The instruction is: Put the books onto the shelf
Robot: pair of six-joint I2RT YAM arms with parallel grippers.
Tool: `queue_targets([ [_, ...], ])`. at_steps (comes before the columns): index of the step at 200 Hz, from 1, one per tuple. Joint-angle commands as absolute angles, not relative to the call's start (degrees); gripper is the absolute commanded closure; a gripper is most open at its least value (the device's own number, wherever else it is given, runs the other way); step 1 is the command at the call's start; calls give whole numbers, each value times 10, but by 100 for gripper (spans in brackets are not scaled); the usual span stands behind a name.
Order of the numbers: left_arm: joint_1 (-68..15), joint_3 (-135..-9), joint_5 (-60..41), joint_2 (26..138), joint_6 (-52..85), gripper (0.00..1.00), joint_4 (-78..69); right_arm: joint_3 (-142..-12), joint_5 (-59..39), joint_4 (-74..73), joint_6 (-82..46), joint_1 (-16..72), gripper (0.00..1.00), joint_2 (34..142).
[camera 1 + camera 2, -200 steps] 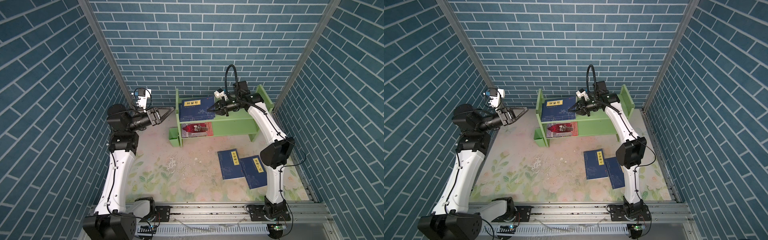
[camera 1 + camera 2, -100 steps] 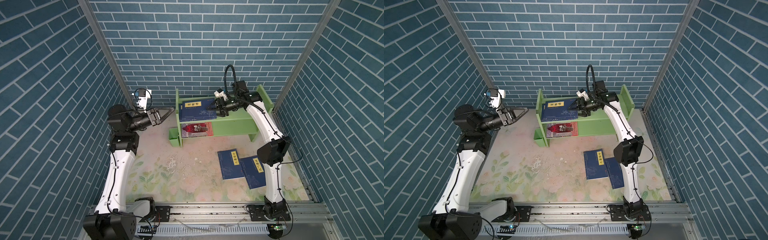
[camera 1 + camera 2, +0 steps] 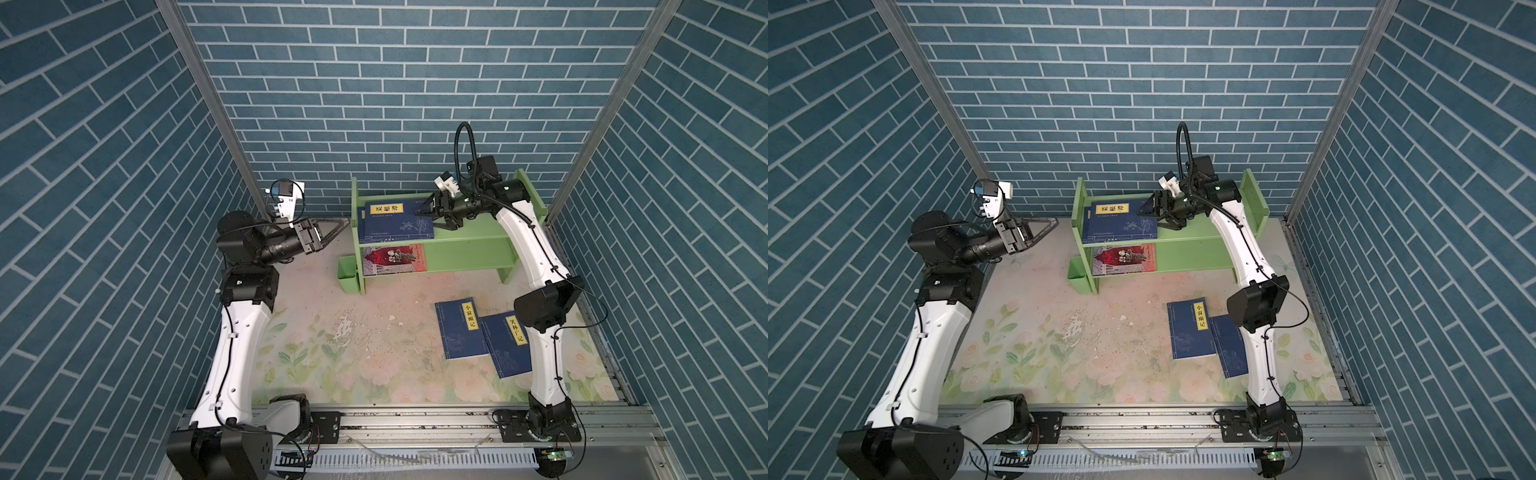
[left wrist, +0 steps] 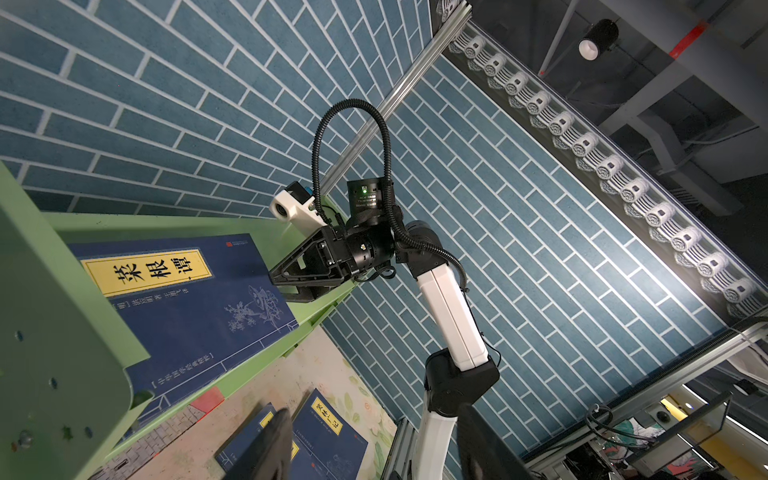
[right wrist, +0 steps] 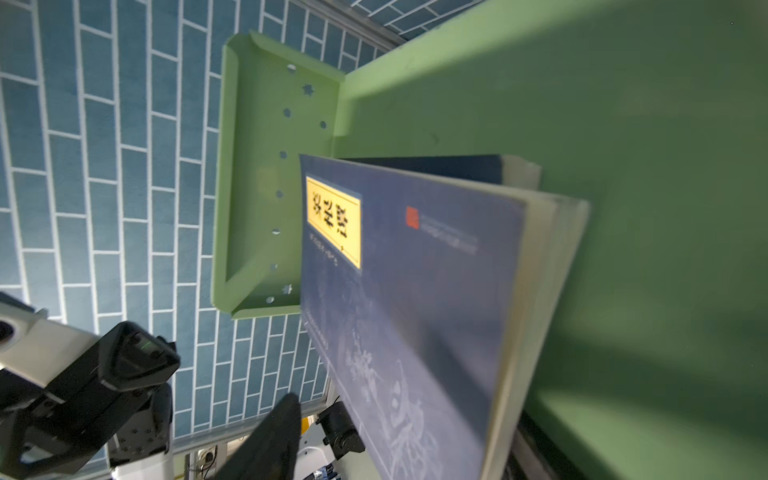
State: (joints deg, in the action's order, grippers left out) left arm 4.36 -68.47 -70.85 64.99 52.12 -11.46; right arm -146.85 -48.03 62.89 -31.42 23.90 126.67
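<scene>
Two books (image 3: 459, 332) lie on the mat (image 3: 332, 353) (three on the shelf (image 3: 469, 232)).

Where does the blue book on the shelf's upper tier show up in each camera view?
In a top view: blue book, just above centre.
In a top view: book, again above centre.
Left wrist: book between side panel and right hand.
Right wrist: book mid-frame, blurred.
Shared landmark: the green perforated side panel beside it.

On the shelf (image 4: 62, 332), the top book (image 4: 199, 316) bears a yellow label (image 4: 145, 270) reading 菜根谭 — its smaller print is illegible. On the worktop (image 3: 353, 353), the middle book (image 3: 459, 340) reads 小窗幽记, the right book (image 3: 505, 353) 笑林广记.
</scene>
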Motion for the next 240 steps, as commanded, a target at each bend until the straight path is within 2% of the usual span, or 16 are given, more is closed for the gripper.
queue_targets([
  [1,45,-681,-719,642,517,36,-122,-1476,-414,659,-294,239,27,1274],
  [70,45,-688,-728,640,489,36,-78,-1464,-269,652,-255,240,28,1219],
  [97,46,-700,-722,640,430,36,-8,-1415,-273,628,-252,246,29,1181],
  [125,45,-743,-670,643,252,36,186,-1371,-290,604,-255,253,31,1150],
  [145,45,-759,-635,645,160,36,268,-1352,-309,586,-260,256,31,1138],
  [186,45,-756,-595,643,62,36,336,-1362,-333,585,-261,259,33,1151],
  [240,45,-739,-591,646,30,36,347,-1382,-343,588,-261,262,33,1174],
])
